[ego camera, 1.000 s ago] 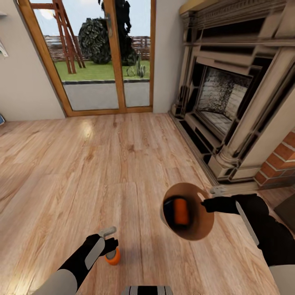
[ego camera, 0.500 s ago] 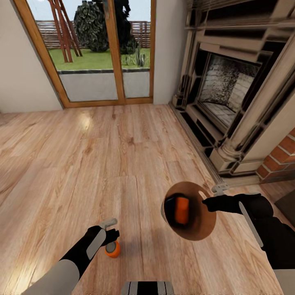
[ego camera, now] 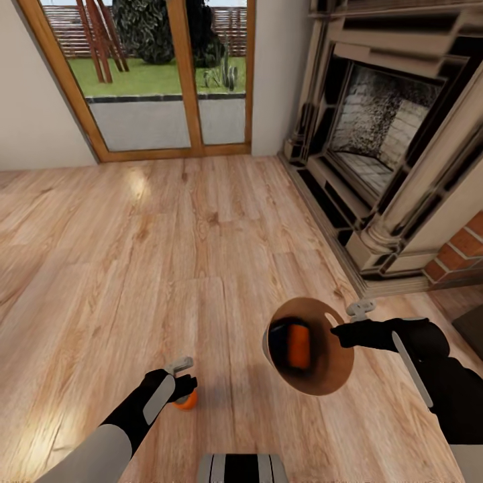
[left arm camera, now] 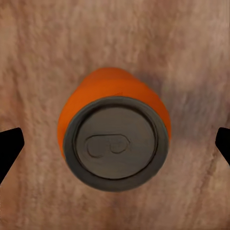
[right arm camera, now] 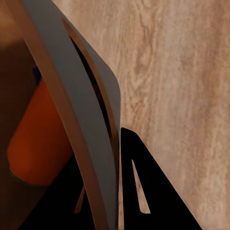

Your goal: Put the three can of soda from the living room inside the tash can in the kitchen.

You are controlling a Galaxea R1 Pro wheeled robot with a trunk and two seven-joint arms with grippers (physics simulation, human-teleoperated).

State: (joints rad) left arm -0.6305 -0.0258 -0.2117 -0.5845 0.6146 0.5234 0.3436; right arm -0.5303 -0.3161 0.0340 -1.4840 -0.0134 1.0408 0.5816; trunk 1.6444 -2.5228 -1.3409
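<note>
Floor (ego camera: pixel 134 268): bare wood planks, open from 9 to 12 o'clock up to the glass door (ego camera: pixel 168 80).
Fireplace (ego camera: pixel 382 147): its base edges the floor from 1 to 3 o'clock.
Left gripper (left arm camera: pixel 115 143): fingers spread wide, either side of an upright orange can (left arm camera: pixel 112 136), not touching.
Right gripper (ego camera: pixel 339 330): clamped on the trash can (ego camera: pixel 322 365) rim by its slot; bin tipped, another orange can (ego camera: pixel 298 345) inside.

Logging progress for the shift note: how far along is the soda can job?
One orange soda can already lies inside the tan-lined round bin that the right gripper holds by its rim. The left gripper hangs open above a second upright orange can on the wooden floor. Grasping it and binning it remain.
</note>
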